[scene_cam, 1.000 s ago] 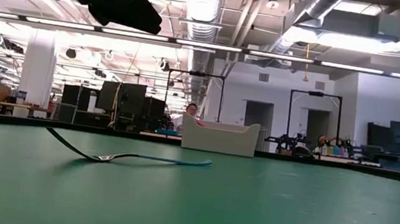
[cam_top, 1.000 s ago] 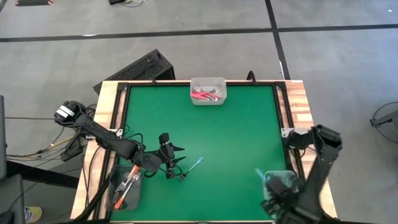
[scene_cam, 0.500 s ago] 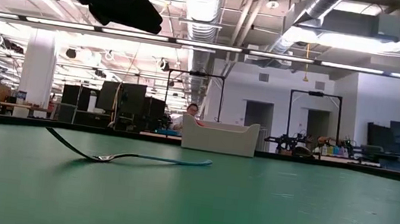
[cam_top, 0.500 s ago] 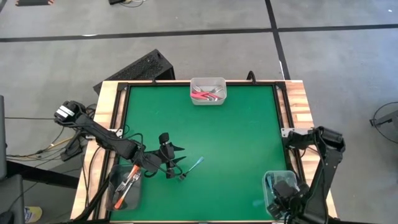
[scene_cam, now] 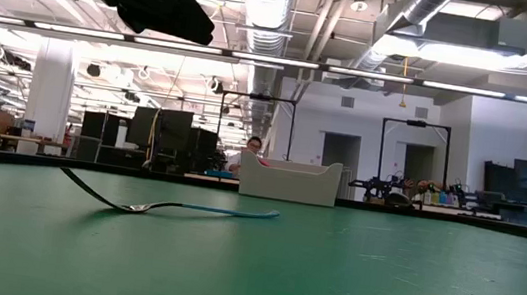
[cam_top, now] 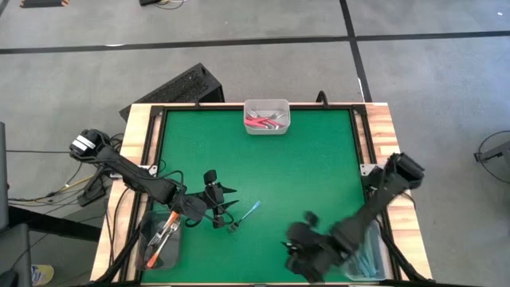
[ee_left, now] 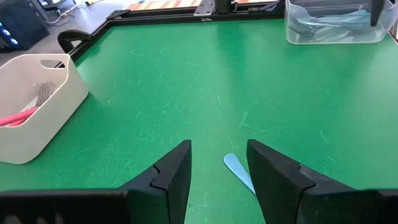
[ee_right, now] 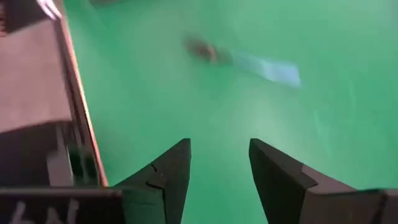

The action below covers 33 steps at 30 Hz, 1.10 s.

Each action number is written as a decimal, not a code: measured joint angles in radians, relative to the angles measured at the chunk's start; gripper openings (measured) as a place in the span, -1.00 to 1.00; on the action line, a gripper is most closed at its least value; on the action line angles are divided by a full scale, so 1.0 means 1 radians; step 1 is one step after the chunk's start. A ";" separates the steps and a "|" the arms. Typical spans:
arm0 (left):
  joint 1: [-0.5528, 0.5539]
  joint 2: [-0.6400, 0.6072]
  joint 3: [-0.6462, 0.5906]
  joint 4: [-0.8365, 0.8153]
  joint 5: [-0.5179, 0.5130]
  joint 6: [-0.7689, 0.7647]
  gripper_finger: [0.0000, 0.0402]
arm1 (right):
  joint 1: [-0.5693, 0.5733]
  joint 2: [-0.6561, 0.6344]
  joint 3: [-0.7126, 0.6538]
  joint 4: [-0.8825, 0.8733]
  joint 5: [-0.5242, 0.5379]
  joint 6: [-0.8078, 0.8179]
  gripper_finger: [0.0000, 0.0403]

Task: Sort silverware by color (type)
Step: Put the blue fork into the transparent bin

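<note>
**One teal fork on the mat, both grippers empty**

High view: the left gripper (cam_top: 217, 206) hovers well above the table, just beside a teal fork (cam_top: 247, 214) lying on the green table (cam_top: 303, 159). The right gripper (cam_top: 301, 239) reaches over the mat, clear of the tub (cam_top: 370, 253) at the right corner. Orange forks (cam_top: 163, 233) lie in the left tub, pink-red forks (cam_top: 261, 120) in the far tub.

Low view: the fork lies flat, tines curving up.

Left wrist view: fingers (ee_left: 174, 177) apart, the handle's tip between them.

Right wrist view: fingers (ee_right: 171, 171) apart, nothing held.
</note>
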 joint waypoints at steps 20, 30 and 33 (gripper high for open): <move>-0.076 0.000 0.000 -0.252 -0.061 -0.202 -0.28 | -0.404 0.251 0.044 0.434 -0.393 -0.933 -0.11; -0.073 0.000 0.000 -0.301 -0.097 -0.237 -0.28 | -0.471 0.352 0.041 0.427 -0.538 -0.982 -0.11; -0.067 0.000 0.000 -0.302 -0.106 -0.241 -0.28 | -0.472 0.379 0.044 0.440 -0.542 -0.980 -0.15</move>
